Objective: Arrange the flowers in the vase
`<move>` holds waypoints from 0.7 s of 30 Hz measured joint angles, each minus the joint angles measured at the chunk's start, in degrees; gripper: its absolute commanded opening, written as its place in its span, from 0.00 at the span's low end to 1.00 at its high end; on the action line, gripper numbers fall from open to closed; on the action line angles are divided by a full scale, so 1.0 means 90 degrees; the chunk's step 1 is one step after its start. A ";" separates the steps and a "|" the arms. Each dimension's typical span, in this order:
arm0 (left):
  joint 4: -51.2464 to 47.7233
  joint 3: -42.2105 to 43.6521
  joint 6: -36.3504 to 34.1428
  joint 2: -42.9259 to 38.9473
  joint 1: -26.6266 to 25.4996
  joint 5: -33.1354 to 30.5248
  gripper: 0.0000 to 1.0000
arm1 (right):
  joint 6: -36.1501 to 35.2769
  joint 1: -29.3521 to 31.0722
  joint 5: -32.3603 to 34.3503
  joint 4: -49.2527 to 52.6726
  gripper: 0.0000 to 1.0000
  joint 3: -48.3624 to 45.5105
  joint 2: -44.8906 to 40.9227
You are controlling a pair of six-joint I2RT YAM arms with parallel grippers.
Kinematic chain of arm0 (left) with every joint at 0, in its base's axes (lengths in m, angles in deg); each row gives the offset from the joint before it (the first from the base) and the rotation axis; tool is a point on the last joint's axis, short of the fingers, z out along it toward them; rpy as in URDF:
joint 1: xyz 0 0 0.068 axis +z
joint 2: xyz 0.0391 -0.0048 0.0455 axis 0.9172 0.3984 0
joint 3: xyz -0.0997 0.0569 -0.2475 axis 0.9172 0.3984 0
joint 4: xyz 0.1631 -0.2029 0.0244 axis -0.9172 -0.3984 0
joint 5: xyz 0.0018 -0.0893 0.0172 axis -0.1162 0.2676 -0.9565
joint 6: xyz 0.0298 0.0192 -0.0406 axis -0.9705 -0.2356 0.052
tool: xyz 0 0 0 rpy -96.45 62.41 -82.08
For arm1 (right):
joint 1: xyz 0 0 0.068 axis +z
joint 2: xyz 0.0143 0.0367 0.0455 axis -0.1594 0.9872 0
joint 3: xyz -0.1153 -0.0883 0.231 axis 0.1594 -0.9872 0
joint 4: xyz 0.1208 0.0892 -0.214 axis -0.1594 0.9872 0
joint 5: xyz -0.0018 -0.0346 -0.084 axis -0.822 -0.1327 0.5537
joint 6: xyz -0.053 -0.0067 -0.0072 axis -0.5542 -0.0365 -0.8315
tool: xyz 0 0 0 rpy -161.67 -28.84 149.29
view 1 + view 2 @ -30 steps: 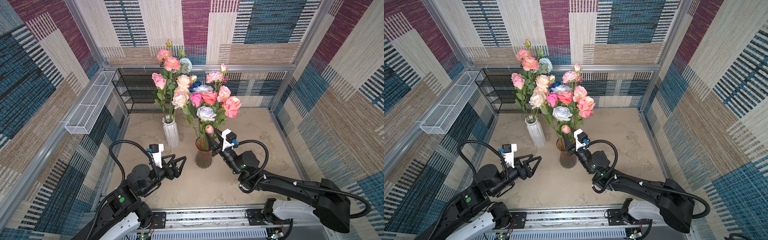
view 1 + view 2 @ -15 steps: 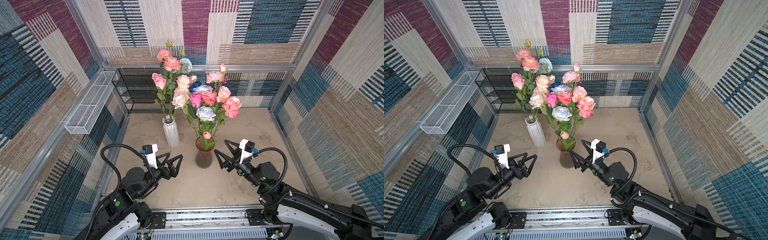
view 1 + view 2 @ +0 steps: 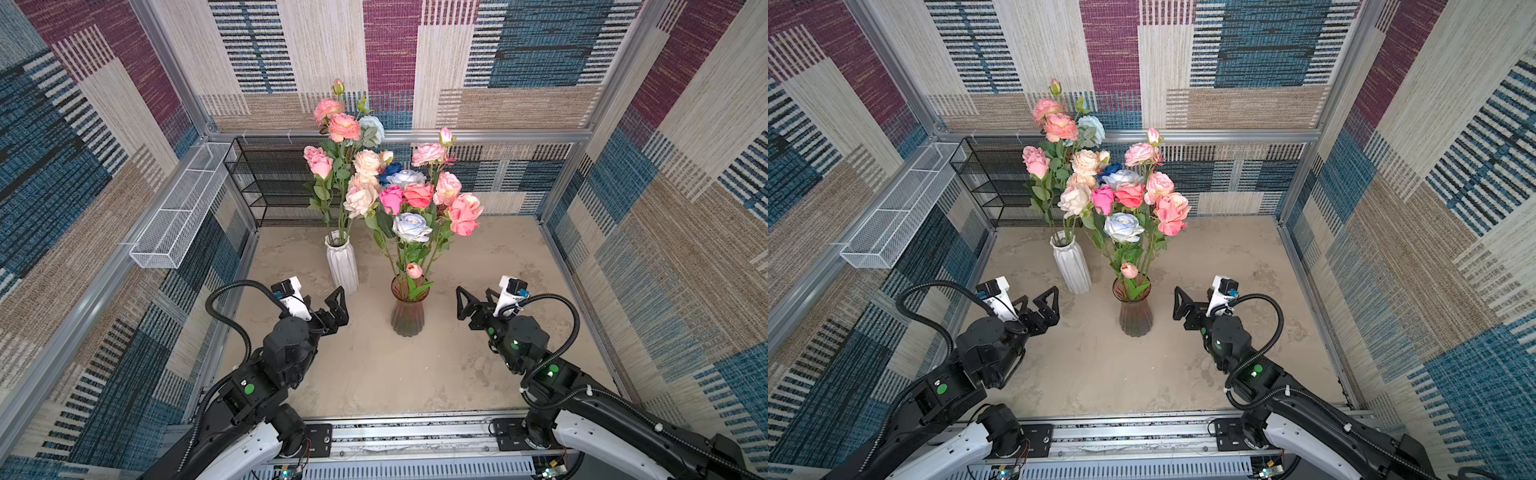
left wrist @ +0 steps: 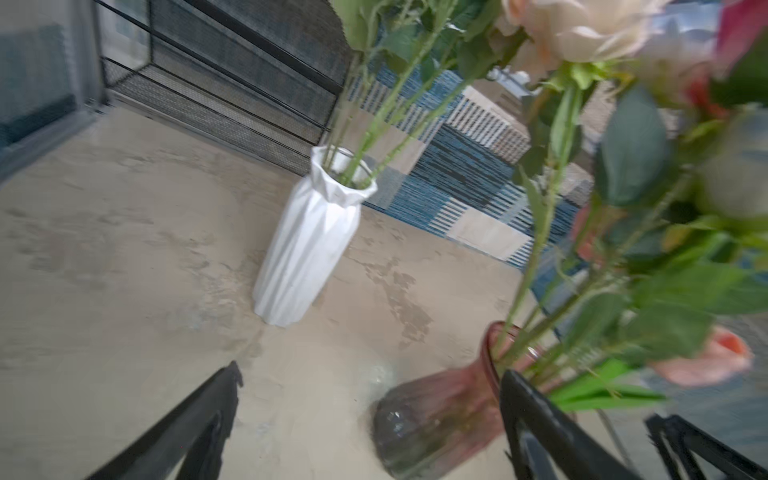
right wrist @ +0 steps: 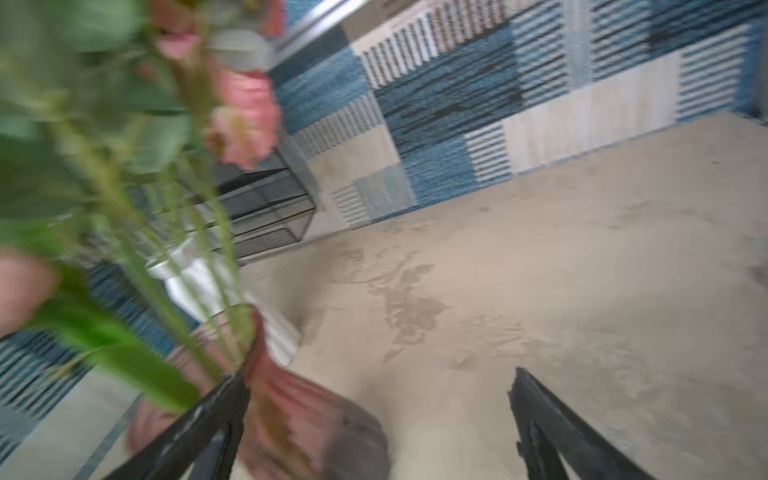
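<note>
The flowers stand in two vases in both top views. One bunch of pink, red and pale blue roses fills a pink-brown glass vase mid-table, with a small pink bud just above its rim. Another bunch rises from a white ribbed vase behind it to the left. My left gripper hangs open and empty left of the glass vase. Right of that vase, my right gripper is open and empty too.
A black wire shelf stands at the back left corner. On the left wall hangs a white mesh basket. Patterned walls close in the sandy table on three sides, and a metal rail runs along the front.
My right gripper has let go at the glass vase, opened wide and drawn back to the right. The pink bud has sunk lower into that vase. My left gripper has opened slightly and turned.
</note>
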 measured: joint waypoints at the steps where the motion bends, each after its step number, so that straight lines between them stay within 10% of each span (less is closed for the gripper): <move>1: 0.0010 -0.0058 -0.0109 0.0206 0.0211 -0.0141 0.99 | 0.0063 -0.0340 -0.0141 0.0075 1.00 0.0002 0.0194; 13: 0.1685 0.0372 -0.2200 0.2662 0.3451 0.0075 0.84 | -0.0032 -0.0879 -0.0483 0.0141 1.00 0.0452 0.0610; 21: 0.3813 0.1671 -0.3118 0.3925 0.3929 0.0678 0.84 | -0.0114 -0.1030 -0.0425 -0.0012 1.00 0.0500 0.0712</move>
